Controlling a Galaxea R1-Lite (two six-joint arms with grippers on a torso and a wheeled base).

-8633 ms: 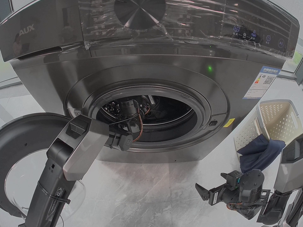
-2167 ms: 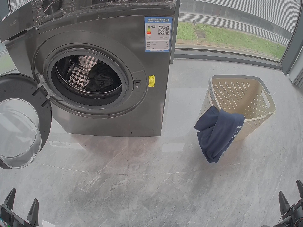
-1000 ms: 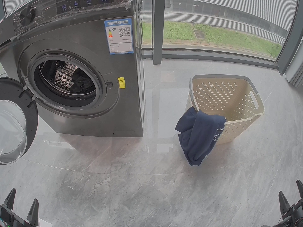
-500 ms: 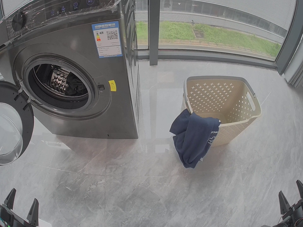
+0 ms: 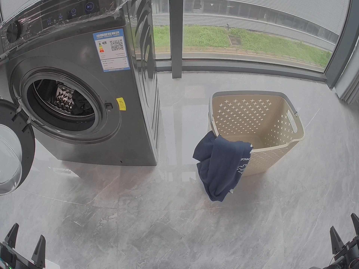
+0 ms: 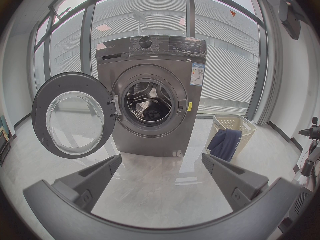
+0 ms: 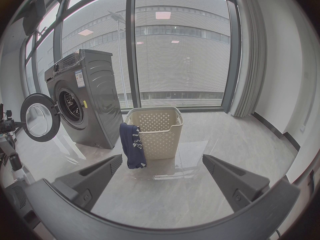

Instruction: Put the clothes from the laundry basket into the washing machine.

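left end effector: lower left corner of the head view, fingers spread wide, nothing between them.
right end effector: lower right corner of the head view, fingers likewise wide apart, empty.
floor: glossy grey marble-look tiles, stretching from both end effectors out to the task's things.
navy garment: right of centre in the head view, draped over the near left rim of the laundry basket, most of it hanging down the outside wall; white print on one fold; lower end at or just above the floor, cannot tell which.
laundry basket: beige with a grey rim, walls pierced with star-shaped holes, handle slot in the right wall; upright on the floor at centre right, well apart from both end effectors.
washing machine: dark grey front loader in the upper left of the head view, near the basket but not touching it; control panel under plastic film, stickers on the front.
door: swung fully open at the left edge, round glass pane in a dark frame.
drum: open, perforated metal wall visible.
dark garment: lying inside the drum.
window: tall glass panes behind machine and basket, grass and a grey building beyond.
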